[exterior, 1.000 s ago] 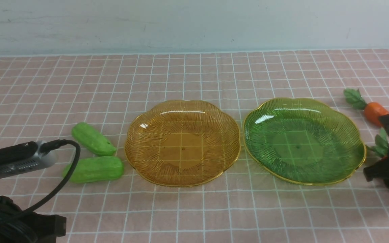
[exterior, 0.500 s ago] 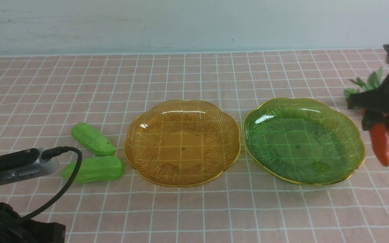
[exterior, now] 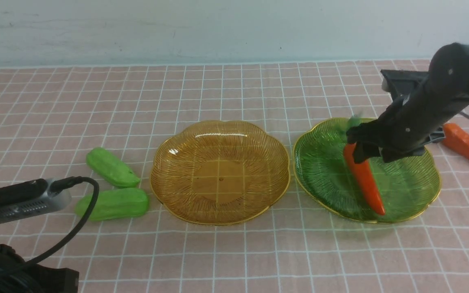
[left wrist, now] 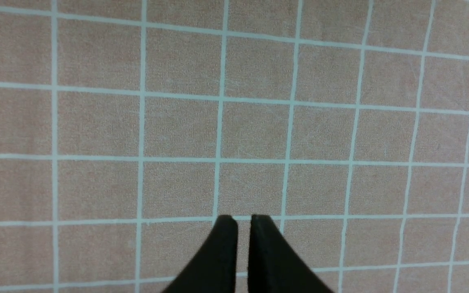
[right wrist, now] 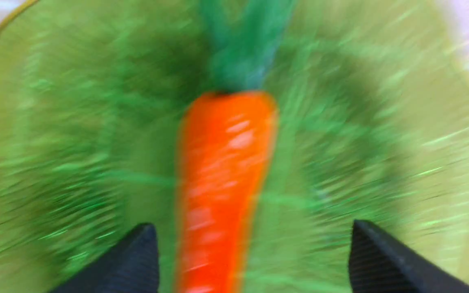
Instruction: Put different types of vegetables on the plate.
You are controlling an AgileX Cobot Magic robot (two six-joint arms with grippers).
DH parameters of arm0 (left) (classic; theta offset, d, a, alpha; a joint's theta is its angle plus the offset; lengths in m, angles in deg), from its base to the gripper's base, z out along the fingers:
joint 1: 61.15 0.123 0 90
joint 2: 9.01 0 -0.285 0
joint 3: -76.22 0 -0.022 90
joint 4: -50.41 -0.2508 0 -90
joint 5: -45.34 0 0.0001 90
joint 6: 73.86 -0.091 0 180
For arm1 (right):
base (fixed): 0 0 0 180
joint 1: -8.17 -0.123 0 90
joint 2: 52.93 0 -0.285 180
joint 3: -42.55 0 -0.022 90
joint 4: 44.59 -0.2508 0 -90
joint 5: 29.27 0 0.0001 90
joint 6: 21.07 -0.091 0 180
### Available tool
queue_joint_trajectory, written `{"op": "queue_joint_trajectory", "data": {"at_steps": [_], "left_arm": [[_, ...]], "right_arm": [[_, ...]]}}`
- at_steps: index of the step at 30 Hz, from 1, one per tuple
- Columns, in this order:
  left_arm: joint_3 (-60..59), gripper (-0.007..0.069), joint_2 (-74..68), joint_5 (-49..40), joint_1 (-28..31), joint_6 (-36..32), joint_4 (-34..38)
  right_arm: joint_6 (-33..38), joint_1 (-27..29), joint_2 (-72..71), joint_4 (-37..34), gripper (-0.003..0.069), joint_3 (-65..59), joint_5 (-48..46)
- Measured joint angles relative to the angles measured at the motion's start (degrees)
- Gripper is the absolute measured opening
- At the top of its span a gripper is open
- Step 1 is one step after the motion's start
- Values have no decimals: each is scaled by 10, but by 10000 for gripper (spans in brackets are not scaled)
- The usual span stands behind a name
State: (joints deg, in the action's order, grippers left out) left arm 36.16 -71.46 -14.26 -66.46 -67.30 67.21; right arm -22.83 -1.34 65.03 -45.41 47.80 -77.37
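Pink gridded cloth (exterior: 234, 252) bears a green plate (exterior: 324, 179), meeting a pale wall (exterior: 218, 28).

Materials and surface finish of the table setting.
Tablecloth (left wrist: 96, 122): matt woven cloth. Amber plate (exterior: 218, 171) and green plate (exterior: 324, 162): translucent, glossy, finely ribbed plastic with gold-coloured rims. Carrot (exterior: 365, 183) and second carrot (exterior: 468, 147): smooth, glossy orange. Rear cucumber (exterior: 111, 167) and front cucumber (exterior: 112, 204): matt, slightly bumpy green. Right gripper (right wrist: 253, 224) pads (right wrist: 377, 256): black, matt, finely ribbed.
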Motion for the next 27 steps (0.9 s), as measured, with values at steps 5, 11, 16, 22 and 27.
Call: {"op": "queue_joint_trajectory", "data": {"at_steps": [5,11,16,22,27], "left_arm": [[0,35,0,0,0,0,0],[0,38,0,0,0,0,0],[0,38,0,0,0,0,0],[0,38,0,0,0,0,0],[0,38,0,0,0,0,0]], "right_arm": [[-47,64,14,149,619,25,27],[-82,135,78,219,570,25,55],[-82,164,115,235,537,25,75],[-79,166,117,212,321,28,76],[-58,166,117,159,25,84,5]]}}
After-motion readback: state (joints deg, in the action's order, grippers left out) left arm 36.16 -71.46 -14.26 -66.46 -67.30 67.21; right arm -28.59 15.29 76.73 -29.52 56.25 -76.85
